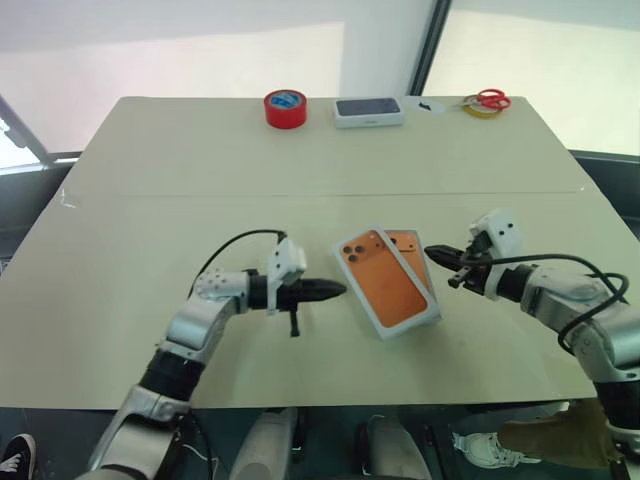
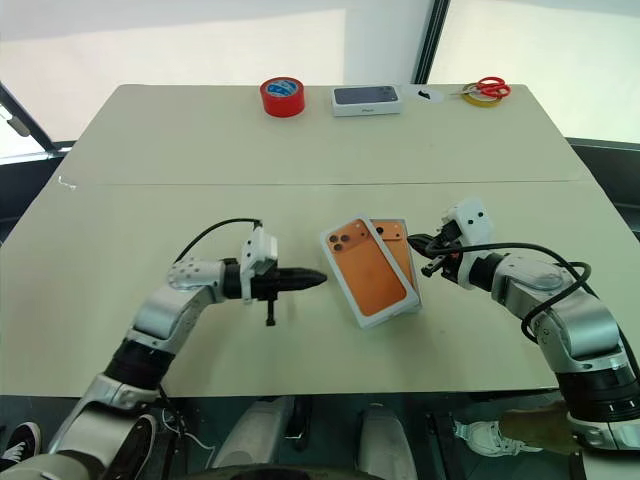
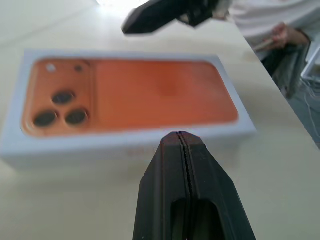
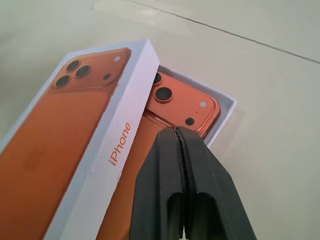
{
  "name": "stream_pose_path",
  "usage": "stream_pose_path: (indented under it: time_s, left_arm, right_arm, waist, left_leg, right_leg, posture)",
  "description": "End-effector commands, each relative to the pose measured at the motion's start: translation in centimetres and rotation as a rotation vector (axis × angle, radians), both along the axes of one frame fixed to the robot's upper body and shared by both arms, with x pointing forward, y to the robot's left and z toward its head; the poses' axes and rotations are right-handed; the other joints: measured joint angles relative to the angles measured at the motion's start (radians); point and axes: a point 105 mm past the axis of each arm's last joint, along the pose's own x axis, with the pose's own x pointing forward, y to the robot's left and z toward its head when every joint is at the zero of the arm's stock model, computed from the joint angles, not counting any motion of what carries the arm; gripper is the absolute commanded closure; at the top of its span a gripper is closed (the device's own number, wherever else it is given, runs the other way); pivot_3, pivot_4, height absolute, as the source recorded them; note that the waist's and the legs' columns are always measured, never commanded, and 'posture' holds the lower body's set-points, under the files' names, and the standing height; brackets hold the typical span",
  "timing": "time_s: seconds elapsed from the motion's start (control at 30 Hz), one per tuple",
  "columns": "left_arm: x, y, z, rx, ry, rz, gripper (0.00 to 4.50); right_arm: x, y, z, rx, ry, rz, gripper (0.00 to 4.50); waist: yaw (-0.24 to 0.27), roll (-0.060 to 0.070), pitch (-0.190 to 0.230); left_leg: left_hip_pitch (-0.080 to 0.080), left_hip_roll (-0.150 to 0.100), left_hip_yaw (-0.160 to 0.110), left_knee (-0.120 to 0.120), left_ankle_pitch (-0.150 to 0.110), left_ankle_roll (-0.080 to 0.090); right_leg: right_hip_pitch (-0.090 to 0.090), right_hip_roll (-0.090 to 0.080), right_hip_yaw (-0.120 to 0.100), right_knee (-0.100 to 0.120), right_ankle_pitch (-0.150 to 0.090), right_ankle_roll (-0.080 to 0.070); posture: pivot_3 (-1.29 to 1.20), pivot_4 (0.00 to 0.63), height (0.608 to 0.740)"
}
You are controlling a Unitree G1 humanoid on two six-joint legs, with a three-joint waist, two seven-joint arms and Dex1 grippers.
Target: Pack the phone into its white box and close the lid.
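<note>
The lid (image 1: pixel 390 285), white with an orange phone picture on top, lies askew over the white box (image 4: pixel 227 106) in the middle of the table. It covers one long side of the box. The orange phone (image 4: pixel 180 105) lies back up inside the box, its camera corner and one strip showing beside the lid. My left gripper (image 1: pixel 338 290) is shut and empty, pointing at the lid's left side from a short gap away. My right gripper (image 1: pixel 432 253) is shut and empty, close to the box's right edge near the phone.
At the table's far edge stand a red tape roll (image 1: pixel 285 108), a white box with a dark phone picture (image 1: pixel 368 110) and red-handled scissors (image 1: pixel 488 100) on a yellow roll. A person (image 3: pixel 260 15) sits past the table's right side.
</note>
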Motion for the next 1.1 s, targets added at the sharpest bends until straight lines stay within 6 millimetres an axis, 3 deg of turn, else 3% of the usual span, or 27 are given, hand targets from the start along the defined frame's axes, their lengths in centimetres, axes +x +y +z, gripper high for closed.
stream_pose_path:
  time_s: [0.03, 0.37, 0.57, 1.1]
  left_arm:
    - [-1.2, 0.1, -1.3, 0.069, 0.029, -0.058, 4.5]
    - [2.6, -4.2, -2.4, 0.037, 0.006, 0.06, 4.5]
    - [4.3, -6.4, -0.7, -0.032, -0.049, 0.092, 4.5]
    - [6.1, -8.7, 0.1, -0.082, -0.069, 0.141, 4.5]
  right_arm:
    - [-0.4, 0.5, 0.0, -0.066, -0.043, 0.071, 4.46]
    - [-0.4, 0.1, -0.5, -0.129, -0.046, 0.09, 4.46]
    - [-0.5, -0.1, -0.5, -0.144, -0.054, 0.078, 4.46]
    - [0.6, -2.4, -1.1, -0.23, -0.075, -0.037, 4.46]
  waist:
    - [0.002, 0.0, 0.0]
    - [0.025, 0.0, 0.0]
    - [0.03, 0.0, 0.0]
    - [0.027, 0.0, 0.0]
  left_leg:
    - [0.0, 0.0, 0.0, 0.0, 0.0, 0.0]
    - [0.0, -0.001, 0.0, 0.0, 0.0, 0.0]
    - [0.001, -0.001, 0.0, 0.001, 0.0, -0.001]
    - [0.001, -0.002, 0.0, 0.001, 0.0, -0.001]
  right_leg:
    - [0.0, 0.0, 0.0, 0.0, 0.0, 0.0]
    - [0.0, -0.001, 0.0, 0.0, 0.0, 0.0]
    - [0.001, -0.001, 0.0, 0.001, 0.0, 0.0]
    - [0.001, 0.0, 0.0, 0.001, 0.001, 0.002]
  posture:
    - [0.0, 0.15, 0.738]
    - [0.0, 0.15, 0.738]
    - [0.0, 0.15, 0.738]
    - [0.0, 0.15, 0.738]
